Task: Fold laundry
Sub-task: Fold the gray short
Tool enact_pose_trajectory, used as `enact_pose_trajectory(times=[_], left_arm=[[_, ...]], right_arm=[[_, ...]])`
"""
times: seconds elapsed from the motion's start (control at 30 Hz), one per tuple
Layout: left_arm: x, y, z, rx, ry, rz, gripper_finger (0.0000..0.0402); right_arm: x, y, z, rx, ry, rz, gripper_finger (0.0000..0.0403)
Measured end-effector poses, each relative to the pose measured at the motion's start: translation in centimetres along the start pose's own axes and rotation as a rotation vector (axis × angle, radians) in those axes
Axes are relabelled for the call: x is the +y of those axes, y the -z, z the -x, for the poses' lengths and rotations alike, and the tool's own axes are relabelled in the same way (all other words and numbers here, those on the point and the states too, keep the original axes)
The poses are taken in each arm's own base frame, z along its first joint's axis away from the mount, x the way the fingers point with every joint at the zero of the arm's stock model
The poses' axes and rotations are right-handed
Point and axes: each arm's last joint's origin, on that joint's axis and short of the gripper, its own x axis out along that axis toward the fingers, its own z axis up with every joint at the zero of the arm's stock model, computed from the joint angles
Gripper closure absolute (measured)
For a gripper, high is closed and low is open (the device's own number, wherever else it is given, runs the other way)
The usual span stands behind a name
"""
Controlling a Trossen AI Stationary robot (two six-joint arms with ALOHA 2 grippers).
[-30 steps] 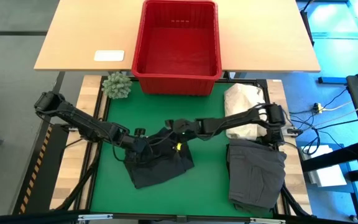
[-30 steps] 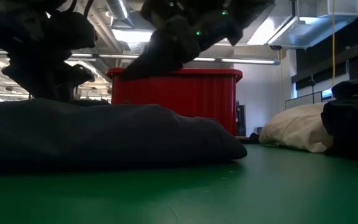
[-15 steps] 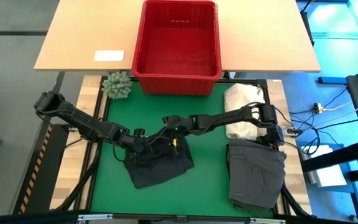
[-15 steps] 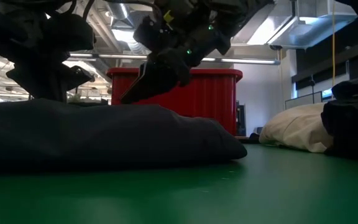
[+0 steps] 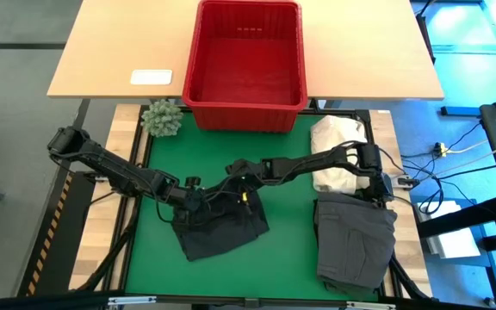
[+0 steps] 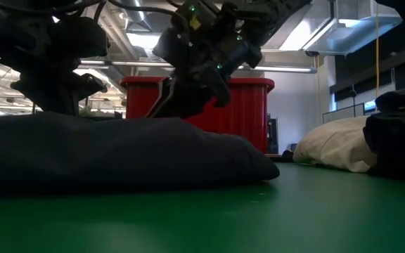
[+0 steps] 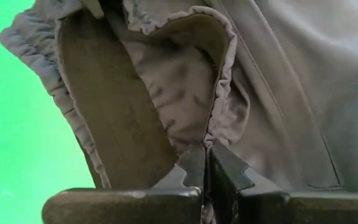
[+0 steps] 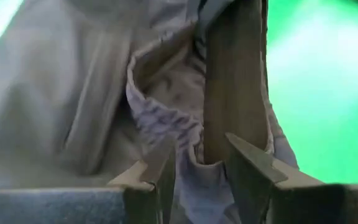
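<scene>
Middle of green surface (image 5: 149, 258): dark garment (image 5: 222, 228) lying crumpled, mid-left, under both claws. Soft matte woven cloth, gathered elastic hem w/ ruffled edge, lumpy outline, not flat yet.

Left claw (image 7: 207, 165) fully closed, pinching hem edge of garment. Right claw (image 8: 197, 165) partly open, straddling a fold of same hem w/ cloth between fingers; can't tell if actually gripped.

Risks (judgement): thin pinch on left, so hem could slip out on lift. Right maybe not clamped → one-sided pull, cloth twists or bunches instead of spreading. Claws v. close together, arms could tangle in fabric.

Right side: dark grey garment (image 5: 356, 241), folded-ish slab, smooth. Beyond it cream cloth heap (image 5: 338, 151), puffy.

Far: red basket (image 5: 244, 65), rigid plastic, ribbed, looks empty; small spiky green plant (image 5: 162, 118) beside it.
</scene>
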Motion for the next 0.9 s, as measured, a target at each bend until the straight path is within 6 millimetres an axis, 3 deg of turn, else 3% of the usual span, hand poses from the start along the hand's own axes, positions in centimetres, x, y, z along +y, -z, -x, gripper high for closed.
enact_pose_trajectory(times=[0.17,0.4,0.63,0.9], left_arm=[[0.0,0.0,0.0,0.002,-0.009,0.008,0.04],[0.3,0.7,0.0,0.058,-0.072,0.072,0.0401],[0.6,0.8,0.1,0.052,-0.16,0.112,0.0396],[0.7,0.8,0.1,0.046,-0.175,0.112,0.035]], right_arm=[[0.0,0.6,0.0,0.08,0.04,0.019,0.0285],[-0.3,1.2,0.2,0.198,0.174,0.025,0.0391],[-1.1,1.5,0.4,0.229,0.299,-0.083,0.036],[-1.0,1.5,0.4,0.229,0.293,-0.092,0.0352]])
